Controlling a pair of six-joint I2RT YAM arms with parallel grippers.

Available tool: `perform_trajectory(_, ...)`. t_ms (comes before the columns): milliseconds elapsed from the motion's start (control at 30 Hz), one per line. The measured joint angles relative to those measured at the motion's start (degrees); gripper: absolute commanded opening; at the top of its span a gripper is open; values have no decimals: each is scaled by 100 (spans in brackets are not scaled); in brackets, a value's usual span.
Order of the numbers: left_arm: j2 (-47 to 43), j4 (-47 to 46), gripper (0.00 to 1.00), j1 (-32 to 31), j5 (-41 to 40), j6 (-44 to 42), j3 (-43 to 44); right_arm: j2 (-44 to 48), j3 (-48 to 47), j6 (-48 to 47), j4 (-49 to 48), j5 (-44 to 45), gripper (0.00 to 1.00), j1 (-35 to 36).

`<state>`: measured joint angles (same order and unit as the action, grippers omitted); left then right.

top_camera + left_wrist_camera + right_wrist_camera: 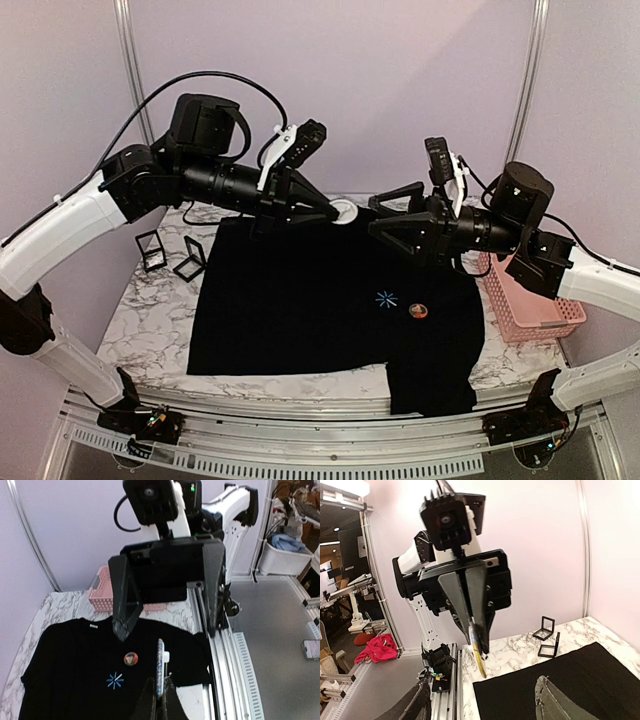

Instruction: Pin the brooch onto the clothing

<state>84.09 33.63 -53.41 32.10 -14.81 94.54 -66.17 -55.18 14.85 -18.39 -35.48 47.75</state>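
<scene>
The clothing, a black T-shirt [300, 310] with a light-blue starburst [386, 298], lies flat on the marble table. My left gripper [335, 215] hovers high over the shirt, shut on a round brooch [345, 211]. In the left wrist view the brooch [160, 665] stands edge-on between the jaws, a white clasp on its back. My right gripper [373, 214] faces it, open, just to the right of the brooch and not touching it. The right wrist view shows the brooch [481, 660] hanging from the left fingers. A second small red round badge [418, 313] sits on the shirt by the starburst.
A pink basket [530, 300] stands at the table's right edge. Two small black display boxes [150, 248] [190, 258] sit at the back left beside the shirt. The shirt's right sleeve hangs over the front edge of the table [150, 320].
</scene>
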Motion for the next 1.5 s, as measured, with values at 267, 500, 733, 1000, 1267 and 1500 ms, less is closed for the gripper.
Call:
perform_trajectory(267, 509, -1263, 0, -72, 332, 586, -39, -59, -81, -459, -68, -188, 8, 13)
perform_trajectory(500, 490, -1537, 0, -96, 511, 780, -170, -92, -151, -765, 76, -225, 23, -24)
perform_trajectory(733, 476, -1803, 0, -96, 483, 778, -345, -48, -155, -914, 461, -232, 30, 11)
perform_trajectory(1000, 461, -1965, 0, -96, 586, 732, -461, 157, -153, -981, 581, -70, 8, 17)
perform_trajectory(1267, 461, -1945, 0, -98, 647, 660, -472, 164, -151, -1038, 673, -26, 0, -31)
perform_trajectory(1500, 437, -1954, 60, -96, 638, 542, -621, 164, -157, -1091, 879, -15, 0, -52)
